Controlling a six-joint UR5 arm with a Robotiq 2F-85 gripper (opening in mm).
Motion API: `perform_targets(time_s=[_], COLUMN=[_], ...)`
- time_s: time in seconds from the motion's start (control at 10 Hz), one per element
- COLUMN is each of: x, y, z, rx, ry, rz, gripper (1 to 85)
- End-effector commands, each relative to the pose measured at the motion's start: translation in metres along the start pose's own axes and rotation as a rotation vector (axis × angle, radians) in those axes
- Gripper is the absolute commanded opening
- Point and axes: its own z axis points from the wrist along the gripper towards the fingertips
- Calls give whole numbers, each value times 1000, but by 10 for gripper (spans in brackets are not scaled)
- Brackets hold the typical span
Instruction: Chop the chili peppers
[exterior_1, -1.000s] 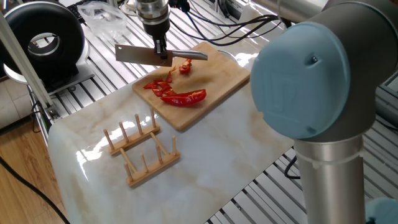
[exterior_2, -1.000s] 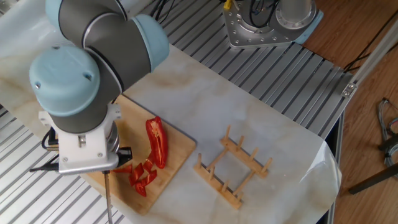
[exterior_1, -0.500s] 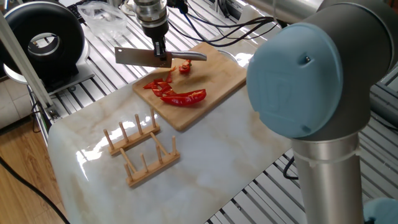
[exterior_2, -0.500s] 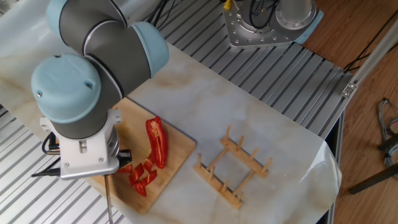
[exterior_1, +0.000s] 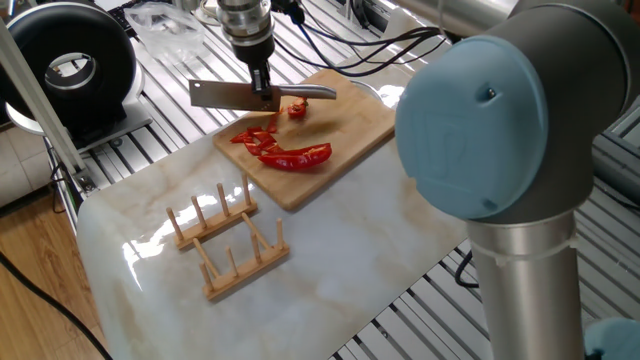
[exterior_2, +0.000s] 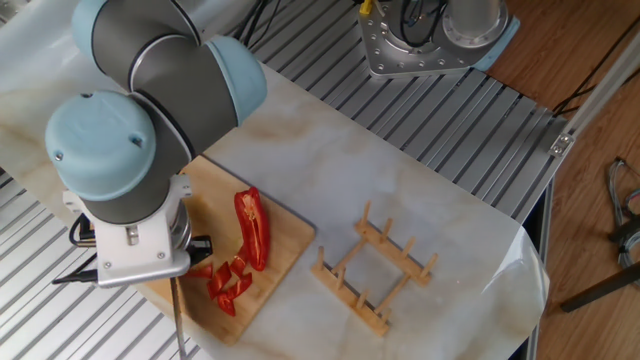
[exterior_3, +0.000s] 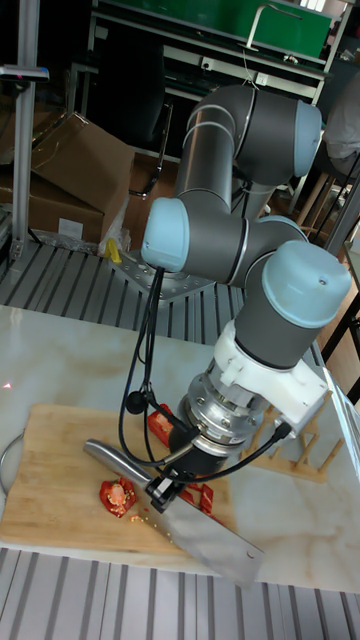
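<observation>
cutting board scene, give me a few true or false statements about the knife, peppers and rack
1. The gripper holds a cleaver above the cutting board. True.
2. All the chili peppers are chopped into small bits. False: one long half is still whole.
3. The wooden rack sits on the cutting board. False: it stands on the marble top, beside the board.
4. One pepper piece lies apart from the main pile. True.
</observation>
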Motion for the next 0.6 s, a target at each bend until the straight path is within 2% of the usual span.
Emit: perform_targets(time_s=[0.0,0.5], x=[4,18], y=[-5,-16], z=[0,6], rx=[10,34], ry=[-2,4], rz=[-12,-40], gripper=[13,13])
